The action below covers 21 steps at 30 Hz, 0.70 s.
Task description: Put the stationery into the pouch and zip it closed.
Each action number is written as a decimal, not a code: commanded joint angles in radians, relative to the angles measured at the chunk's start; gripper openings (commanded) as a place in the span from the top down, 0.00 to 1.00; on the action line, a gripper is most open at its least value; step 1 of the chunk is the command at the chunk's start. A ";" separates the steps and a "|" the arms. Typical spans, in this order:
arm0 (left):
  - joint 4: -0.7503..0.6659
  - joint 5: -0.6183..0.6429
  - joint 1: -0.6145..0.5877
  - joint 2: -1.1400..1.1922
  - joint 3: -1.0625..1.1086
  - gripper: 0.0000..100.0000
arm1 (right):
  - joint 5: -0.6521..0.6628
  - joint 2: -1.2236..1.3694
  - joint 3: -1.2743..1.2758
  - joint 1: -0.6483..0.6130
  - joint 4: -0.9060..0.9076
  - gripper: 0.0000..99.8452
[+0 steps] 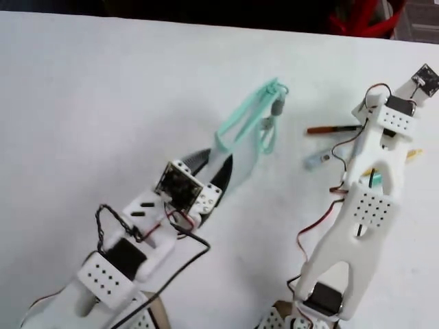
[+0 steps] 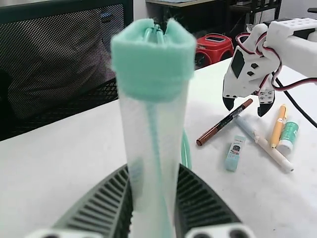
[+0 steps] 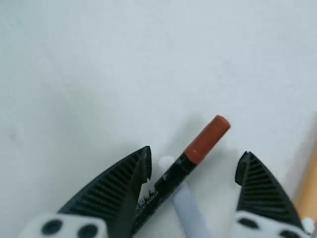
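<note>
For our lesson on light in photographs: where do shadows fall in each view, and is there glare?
High view: even light on the white table, no glare, faint shadow under the pouch. Left wrist view: light passes through the pouch's clear body; dark room behind. Right wrist view: a soft shadow beside the black pen.

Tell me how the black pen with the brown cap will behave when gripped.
The black pen looks slim, stiff and probably light, so it should lift without bending. Its round barrel lies on the smooth table, so a push could roll it. It appears to cross a white pen, so it may pivot between the open jaws of the right gripper.
</note>
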 commanded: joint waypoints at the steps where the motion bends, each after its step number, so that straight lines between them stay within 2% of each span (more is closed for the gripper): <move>1: -0.006 -0.011 -0.015 0.016 0.000 0.96 | -0.012 0.024 -0.118 -0.010 -0.010 0.71; 4: -0.006 -0.011 -0.015 0.016 0.000 0.96 | -0.006 0.090 -0.187 -0.010 -0.012 0.73; 12: -0.006 -0.011 -0.016 0.016 0.000 0.96 | -0.003 0.229 -0.379 0.015 0.058 0.90; 18: -0.006 -0.009 -0.016 0.013 0.000 0.96 | -0.003 0.237 -0.540 0.013 0.229 0.87; 21: 0.002 -0.002 -0.012 0.012 0.000 0.89 | -0.003 0.239 -0.569 0.013 0.260 0.83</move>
